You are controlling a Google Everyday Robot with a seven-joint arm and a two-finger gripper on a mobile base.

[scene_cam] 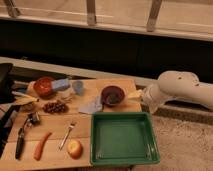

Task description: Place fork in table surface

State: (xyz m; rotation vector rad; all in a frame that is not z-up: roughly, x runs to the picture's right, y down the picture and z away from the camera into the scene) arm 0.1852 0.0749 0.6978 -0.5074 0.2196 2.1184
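The fork (67,135) is slim and silvery and lies flat on the tan wooden table surface (100,87), near the front, tines towards the back. It rests between the orange carrot (41,146) and the green tray (124,137). My gripper (146,99) is at the end of the white arm (180,89), at the table's right edge beside a dark red bowl (112,95). It is far to the right of the fork and nothing shows in it.
A black-handled tool (21,140) lies at the front left, and a round yellow-red fruit (75,148) sits right of the carrot. Grapes (55,106), a red bowl (44,86), a blue sponge (61,84), a small cup (78,87) and a blue cloth (92,106) fill the back.
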